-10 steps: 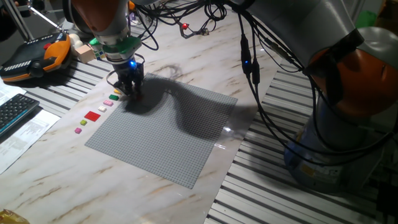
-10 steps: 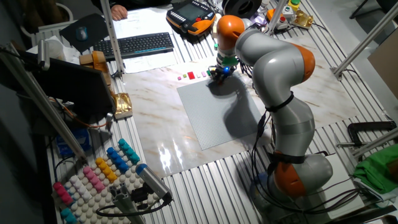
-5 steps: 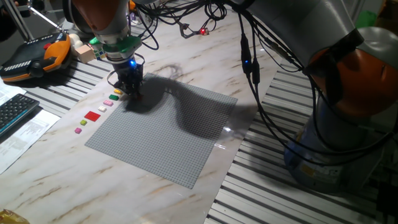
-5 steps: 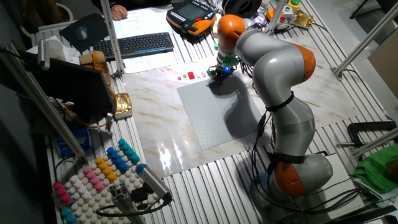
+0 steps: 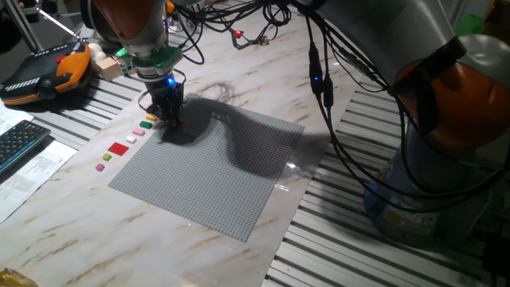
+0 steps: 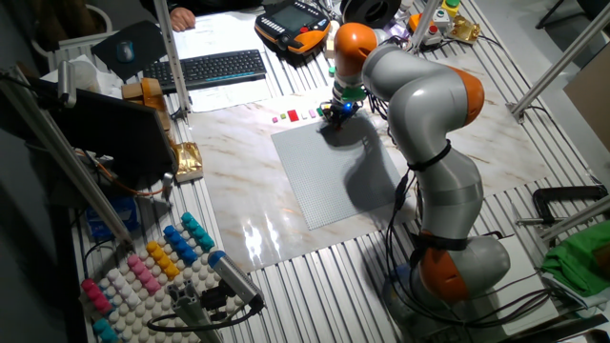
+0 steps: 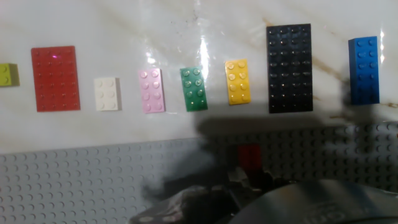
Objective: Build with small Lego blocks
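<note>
My gripper [image 5: 170,117] stands at the far left corner of the grey baseplate [image 5: 215,171], fingers down on the studs. In the hand view a small red brick [image 7: 250,157] sits on the baseplate [image 7: 74,180] right at my dark, blurred fingertips [image 7: 205,199]; the jaws look closed on it. Beside the plate lies a row of small Lego blocks: lime [image 7: 6,74], large red [image 7: 56,78], white [image 7: 107,93], pink [image 7: 152,90], green [image 7: 194,89], yellow [image 7: 237,81], black [image 7: 289,68] and blue [image 7: 364,70]. The red one also shows in one fixed view [image 5: 119,148].
An orange and black teach pendant [image 5: 48,68] and a keyboard [image 5: 16,143] lie left of the marble top. Cables [image 5: 319,80] hang over the plate's right side. A rack of coloured pegs [image 6: 143,267] stands at the near corner in the other fixed view.
</note>
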Tool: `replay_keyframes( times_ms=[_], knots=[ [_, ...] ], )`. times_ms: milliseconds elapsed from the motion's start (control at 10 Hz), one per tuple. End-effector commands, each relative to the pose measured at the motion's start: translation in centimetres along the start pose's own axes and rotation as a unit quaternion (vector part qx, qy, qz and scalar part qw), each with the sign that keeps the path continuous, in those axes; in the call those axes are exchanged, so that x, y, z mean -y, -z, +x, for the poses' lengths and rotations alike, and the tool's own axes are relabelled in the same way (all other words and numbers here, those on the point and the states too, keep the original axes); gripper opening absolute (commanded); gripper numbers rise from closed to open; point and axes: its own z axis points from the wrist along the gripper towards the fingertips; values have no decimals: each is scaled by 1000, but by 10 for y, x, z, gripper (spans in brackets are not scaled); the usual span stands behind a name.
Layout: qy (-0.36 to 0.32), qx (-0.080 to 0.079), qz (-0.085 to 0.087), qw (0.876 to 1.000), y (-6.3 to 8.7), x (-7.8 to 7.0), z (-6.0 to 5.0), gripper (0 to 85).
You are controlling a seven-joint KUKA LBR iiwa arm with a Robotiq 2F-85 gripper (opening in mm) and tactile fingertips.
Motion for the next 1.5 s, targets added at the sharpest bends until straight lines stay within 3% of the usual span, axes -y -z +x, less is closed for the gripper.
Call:
replay_keyframes(
  times_ms=[0,500,600,900,1100,1300,1400],
  knots=[
    [1,0,0,1000,-1,0,0,7],
    [0,2,-1,1000,-3,0,-1,7],
    [-4,-2,0,1000,-2,0,-1,43],
    [-14,-4,5,1000,0,0,-1,307],
    [-19,-3,5,1000,1,0,-1,423],
    [-22,-3,4,1000,9,2,3,450],
    [-21,-5,7,1000,19,4,8,413]
  ],
)
